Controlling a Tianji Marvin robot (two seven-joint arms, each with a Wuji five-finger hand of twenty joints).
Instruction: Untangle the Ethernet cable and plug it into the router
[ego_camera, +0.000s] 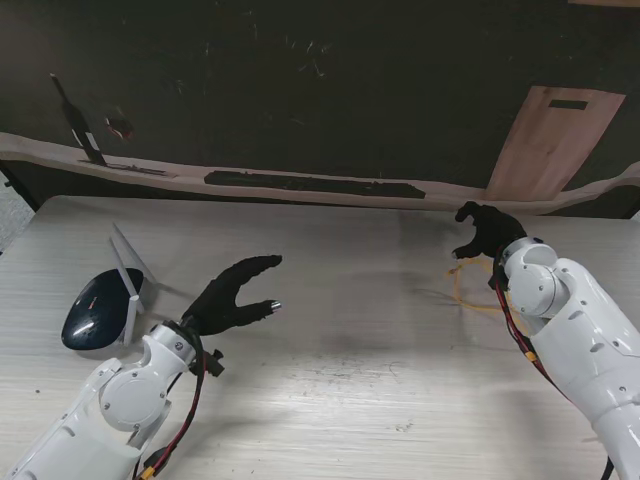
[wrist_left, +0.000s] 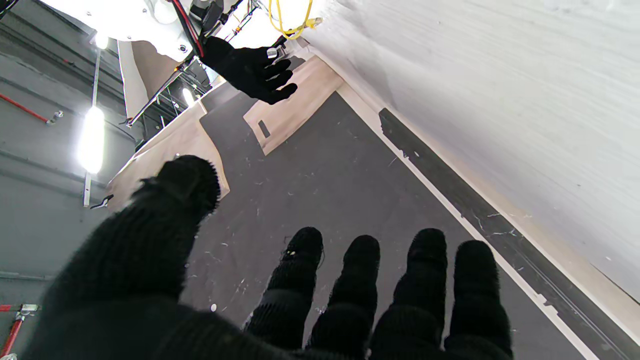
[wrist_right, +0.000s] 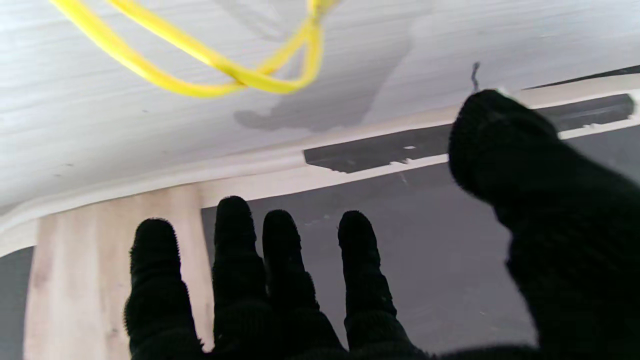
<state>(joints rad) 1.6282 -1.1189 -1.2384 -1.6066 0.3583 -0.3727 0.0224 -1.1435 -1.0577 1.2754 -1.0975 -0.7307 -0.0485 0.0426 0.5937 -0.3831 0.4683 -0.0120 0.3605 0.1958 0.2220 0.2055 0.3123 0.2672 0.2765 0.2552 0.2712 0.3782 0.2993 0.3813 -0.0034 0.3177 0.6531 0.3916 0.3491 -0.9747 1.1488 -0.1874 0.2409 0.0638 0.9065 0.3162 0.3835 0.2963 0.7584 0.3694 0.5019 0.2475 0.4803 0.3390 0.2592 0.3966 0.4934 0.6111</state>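
Pale wood table (ego_camera: 330, 370) fills most of what you see from the stand, with a dark upright panel past its far edge. You can see the router (ego_camera: 92, 312) near the left edge. It is dark and round like a pebble, and thin white sticks poke up beside it.

Your left hand (ego_camera: 232, 297) is in a black glove. It hangs over the table just right of the router and does not touch it. The fingers (wrist_left: 362, 280) are spread wide and hold nothing.

Your right hand (ego_camera: 487, 234) is also in a black glove. It hangs near the far right corner. Its fingers (wrist_right: 280, 270) are spread apart and hold nothing.

You can find the yellow cable (ego_camera: 468, 288) lying in loose loops near the right edge, right beside your right wrist. In the right wrist view the cable (wrist_right: 240, 75) loops on the table near the fingertips, and they do not touch it. The cable is far from the router, and you cannot make out its plug.
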